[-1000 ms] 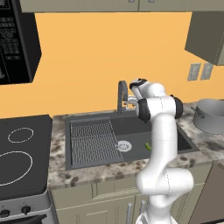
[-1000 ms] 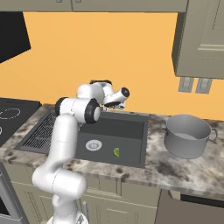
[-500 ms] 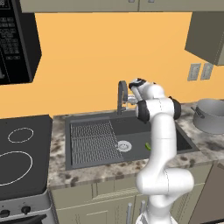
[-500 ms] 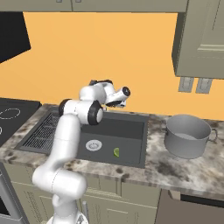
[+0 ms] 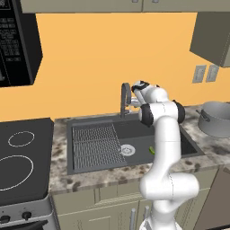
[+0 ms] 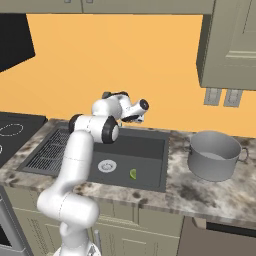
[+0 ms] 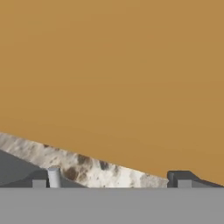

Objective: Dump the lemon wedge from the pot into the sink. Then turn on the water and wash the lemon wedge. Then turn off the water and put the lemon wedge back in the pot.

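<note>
Speckled counter (image 5: pixel 90 173) surrounds the sink (image 5: pixel 90 159) in the left base view; the lemon wedge (image 5: pixel 152 150) lies on the basin floor, and the gripper (image 5: pixel 133 101) is up beside the faucet (image 5: pixel 124 96).

From the right base view, the pot (image 6: pixel 215 156) stands apart on the counter.

Hand view shows 2 fingertips (image 7: pixel 40 178) spread wide, holding nothing; the gripper could slip past the faucet handle.

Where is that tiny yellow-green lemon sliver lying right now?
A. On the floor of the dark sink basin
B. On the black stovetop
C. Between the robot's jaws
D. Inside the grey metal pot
A: the tiny yellow-green lemon wedge lies on the floor of the dark grey sink, right of the round silver drain.
</note>
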You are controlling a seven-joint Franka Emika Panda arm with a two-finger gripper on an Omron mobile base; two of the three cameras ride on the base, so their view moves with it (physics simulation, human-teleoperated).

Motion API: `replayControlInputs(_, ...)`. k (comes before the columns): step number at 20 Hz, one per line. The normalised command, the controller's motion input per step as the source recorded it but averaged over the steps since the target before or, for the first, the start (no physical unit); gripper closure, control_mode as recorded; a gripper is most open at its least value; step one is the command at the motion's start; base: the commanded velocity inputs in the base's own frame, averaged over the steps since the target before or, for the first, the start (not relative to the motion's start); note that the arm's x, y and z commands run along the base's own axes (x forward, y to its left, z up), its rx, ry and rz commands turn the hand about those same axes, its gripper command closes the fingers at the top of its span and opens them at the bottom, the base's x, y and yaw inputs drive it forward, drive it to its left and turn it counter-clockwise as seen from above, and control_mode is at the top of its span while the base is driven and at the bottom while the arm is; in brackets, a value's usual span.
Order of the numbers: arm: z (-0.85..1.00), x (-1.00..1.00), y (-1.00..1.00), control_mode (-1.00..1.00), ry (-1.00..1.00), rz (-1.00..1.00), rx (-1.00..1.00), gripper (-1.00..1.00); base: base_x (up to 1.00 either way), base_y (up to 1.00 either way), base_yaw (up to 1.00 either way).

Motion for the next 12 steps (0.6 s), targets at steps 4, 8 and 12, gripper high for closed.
replayControlInputs(4, -0.31, 0.21, 0.00, -1.00, 0.00, 0.00, 0.00, -1.00, 0.00, 0.00, 0.00)
replayControlInputs(8, -0.33, 0.08, 0.00, -1.00, 0.00, 0.00, 0.00, -1.00, 0.00, 0.00, 0.00)
replayControlInputs(12, -0.33, 0.00, 0.00, -1.00, 0.00, 0.00, 0.00, -1.00, 0.00, 0.00, 0.00)
